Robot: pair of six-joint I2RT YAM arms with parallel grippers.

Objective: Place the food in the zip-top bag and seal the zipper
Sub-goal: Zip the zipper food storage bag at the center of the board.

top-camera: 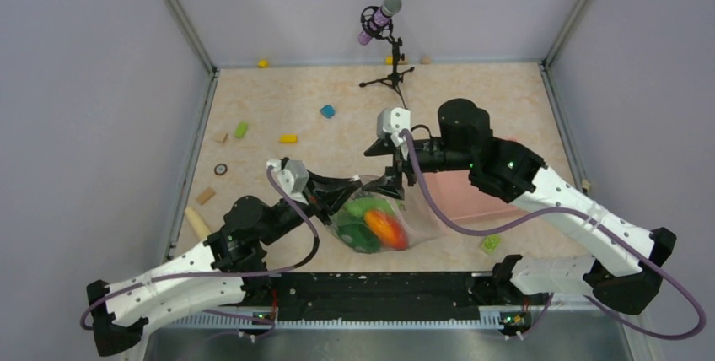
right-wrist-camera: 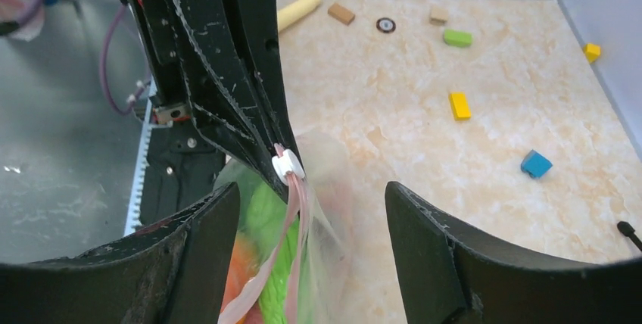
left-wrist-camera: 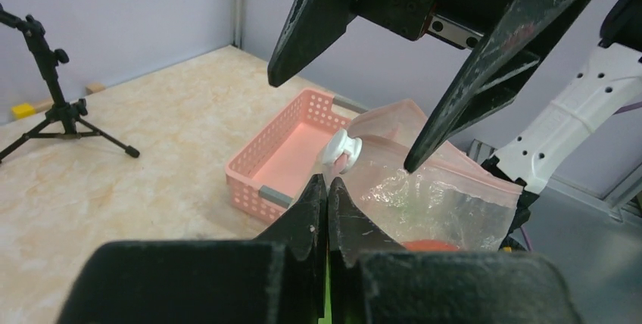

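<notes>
The zip-top bag point(top-camera: 396, 226) hangs near the table's front edge with the food inside: a red-yellow mango point(top-camera: 386, 228) and green produce point(top-camera: 362, 209). My left gripper point(top-camera: 354, 185) is shut on the bag's top corner, just below the white slider point(left-wrist-camera: 342, 147). In the right wrist view the pink zipper strip point(right-wrist-camera: 291, 225) runs down from the slider point(right-wrist-camera: 288, 165), with green food point(right-wrist-camera: 265, 218) behind it. My right gripper point(right-wrist-camera: 312, 210) stands open, its fingers on either side of the zipper strip without touching it. The left wrist view shows the crinkly bag point(left-wrist-camera: 447, 195) beyond the shut left gripper point(left-wrist-camera: 328, 184).
A pink basket point(top-camera: 481, 201) lies right of the bag, under the right arm. A microphone on a tripod point(top-camera: 389, 57) stands at the back. Small blocks lie about: blue point(top-camera: 327, 111), yellow point(top-camera: 288, 138), green point(top-camera: 241, 129), another green point(top-camera: 490, 244). A pale yellow stick point(top-camera: 197, 224) rests at the left edge.
</notes>
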